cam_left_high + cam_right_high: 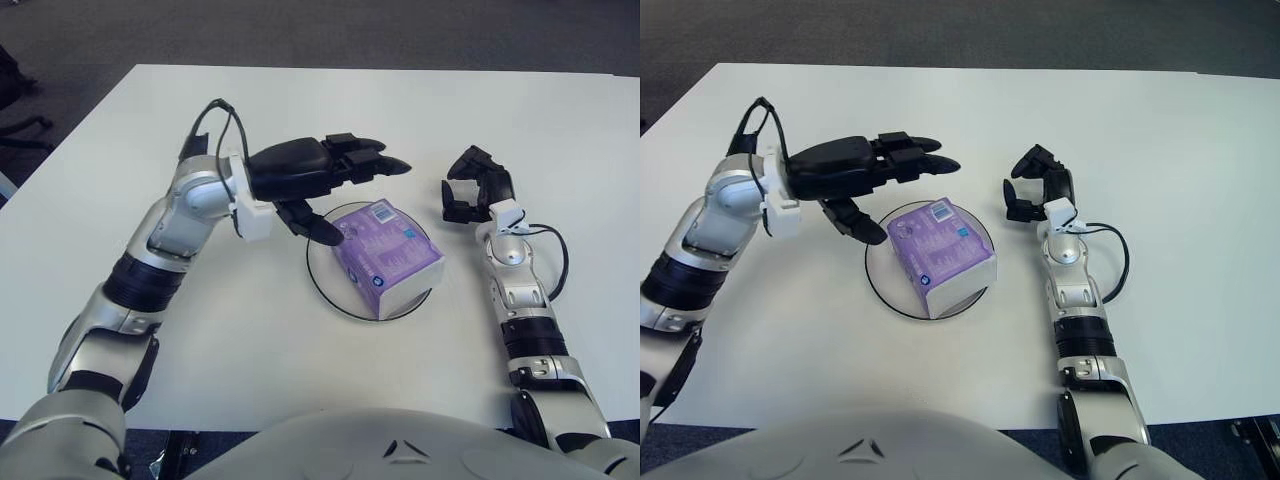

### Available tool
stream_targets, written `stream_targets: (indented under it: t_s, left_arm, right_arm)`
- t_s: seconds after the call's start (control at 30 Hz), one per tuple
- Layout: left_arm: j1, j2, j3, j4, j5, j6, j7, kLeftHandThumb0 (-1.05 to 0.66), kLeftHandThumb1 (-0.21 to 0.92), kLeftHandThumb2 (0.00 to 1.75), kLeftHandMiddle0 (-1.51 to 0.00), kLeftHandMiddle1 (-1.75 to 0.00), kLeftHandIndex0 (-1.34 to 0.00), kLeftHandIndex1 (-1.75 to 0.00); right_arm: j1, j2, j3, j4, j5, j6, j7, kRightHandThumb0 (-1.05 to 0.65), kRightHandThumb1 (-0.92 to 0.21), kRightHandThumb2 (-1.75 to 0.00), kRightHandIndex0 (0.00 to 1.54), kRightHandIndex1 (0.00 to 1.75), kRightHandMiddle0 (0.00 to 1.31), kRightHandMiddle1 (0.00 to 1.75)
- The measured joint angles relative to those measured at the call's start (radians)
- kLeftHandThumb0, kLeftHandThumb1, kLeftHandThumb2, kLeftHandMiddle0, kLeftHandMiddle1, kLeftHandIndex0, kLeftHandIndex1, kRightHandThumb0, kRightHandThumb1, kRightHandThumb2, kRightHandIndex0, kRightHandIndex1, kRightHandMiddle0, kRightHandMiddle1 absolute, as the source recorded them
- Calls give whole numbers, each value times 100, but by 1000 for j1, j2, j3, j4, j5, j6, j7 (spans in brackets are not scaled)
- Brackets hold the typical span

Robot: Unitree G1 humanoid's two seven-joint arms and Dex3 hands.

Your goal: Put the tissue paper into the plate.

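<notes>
A purple tissue pack (387, 255) lies in the round white plate (330, 286) at the middle of the white table. My left hand (345, 185) hovers just above and left of the pack, fingers spread, holding nothing. My right hand (470, 195) rests on the table to the right of the plate, fingers curled, holding nothing. The same pack shows in the right eye view (940, 255).
The white table (340, 110) extends far back and to both sides. A black cable (560, 250) loops beside my right forearm. A dark chair base (20, 125) stands off the table's left edge.
</notes>
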Motion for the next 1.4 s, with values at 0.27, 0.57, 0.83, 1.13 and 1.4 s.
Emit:
stream_targets:
  t_s: [0.27, 0.57, 0.83, 1.13, 1.4]
  left_arm:
    - [31, 33, 72, 3, 21, 7, 45, -105, 92, 97, -20, -20, 0, -48]
    - [42, 33, 92, 87, 44, -70, 125, -105, 92, 106, -21, -20, 0, -51]
    - [46, 22, 114, 278, 59, -210, 250, -105, 92, 118, -27, -22, 0, -79]
    - [148, -19, 173, 303, -118, -148, 270, -105, 92, 118, -31, -29, 0, -94]
    - [209, -141, 207, 344, -148, 1, 390, -105, 92, 118, -66, -159, -10, -138]
  right_arm:
    - [0, 0, 1, -1, 9, -28, 25, -49, -29, -135, 130, 175, 64, 175]
    - [1, -2, 2, -2, 7, -34, 31, -49, -30, -134, 131, 175, 63, 175]
    - [1, -2, 3, -2, 6, -37, 31, -48, -31, -133, 131, 175, 62, 175]
    - [1, -2, 2, -1, 8, -48, 36, -48, -32, -132, 131, 175, 61, 175]
    - [10, -7, -7, 0, 22, -51, 67, -48, -32, -131, 131, 175, 61, 175]
